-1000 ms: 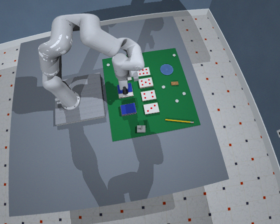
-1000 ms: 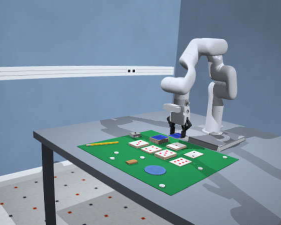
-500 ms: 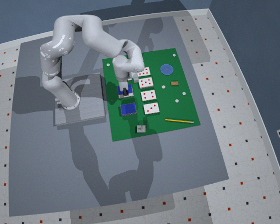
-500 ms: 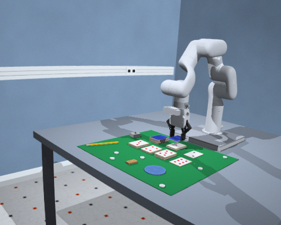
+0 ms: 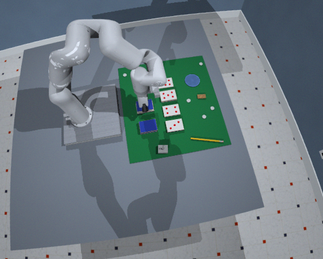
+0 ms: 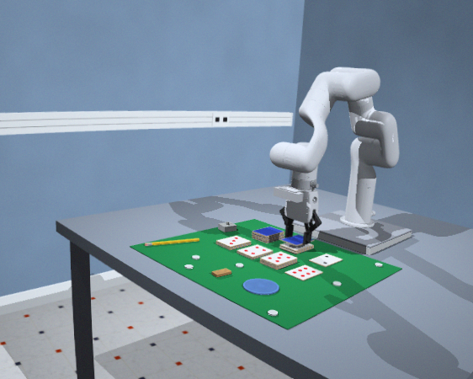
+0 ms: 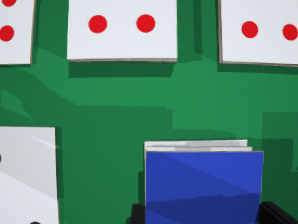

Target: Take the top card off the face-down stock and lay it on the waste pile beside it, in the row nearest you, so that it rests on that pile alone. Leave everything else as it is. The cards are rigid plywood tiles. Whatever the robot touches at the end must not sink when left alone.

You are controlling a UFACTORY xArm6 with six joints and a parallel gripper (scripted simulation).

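The gripper (image 5: 144,108) (image 6: 297,241) (image 7: 202,215) pinches the blue face-down card (image 5: 150,105) (image 6: 292,239) (image 7: 202,177) by opposite edges, directly over the waste pile (image 6: 296,249) (image 7: 192,144) beneath its fingers.

2 blue walls (image 6: 152,55) (image 5: 299,57) meet behind a gray table (image 6: 173,210) (image 5: 61,201).
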